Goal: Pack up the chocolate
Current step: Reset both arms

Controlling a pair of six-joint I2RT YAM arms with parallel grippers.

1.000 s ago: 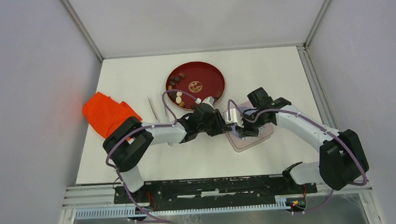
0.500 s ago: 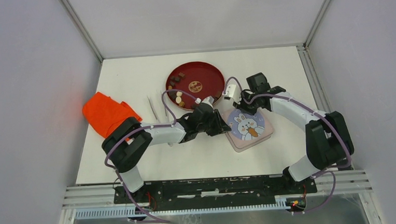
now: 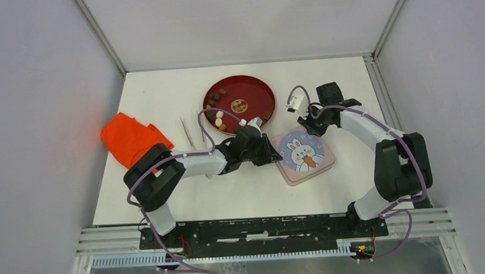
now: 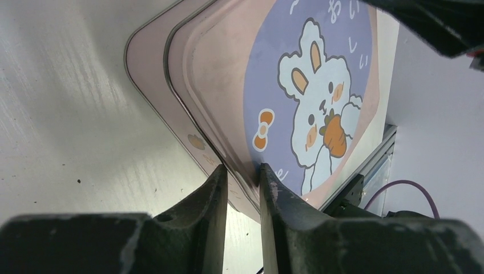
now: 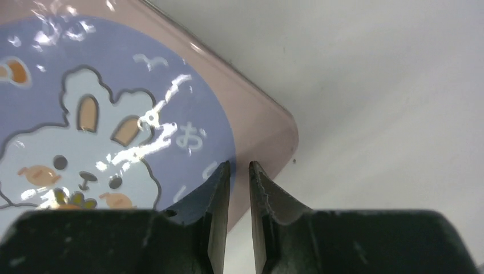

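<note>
The chocolate (image 3: 218, 118) lies as several small brown and cream pieces on the left side of the red plate (image 3: 253, 93). Just below the plate sits a pink tin (image 3: 304, 153) with a rabbit lid (image 4: 319, 103), and the lid rests askew on the base. My left gripper (image 3: 274, 154) (image 4: 244, 168) is at the tin's left edge, jaws pinched on the lid's rim. My right gripper (image 3: 312, 126) (image 5: 240, 164) hovers over the tin's far right corner (image 5: 274, 137). Only a narrow slit separates its jaws, and nothing is between them.
Metal tweezers (image 3: 187, 131) lie left of the plate. An orange cloth (image 3: 132, 140) is bunched at the table's left edge. Grey walls close in the table on three sides.
The right arm has drawn back from over the tin toward the far right, uncovering the rabbit lid. The left gripper's jaws have narrowed onto the lid's rim.
</note>
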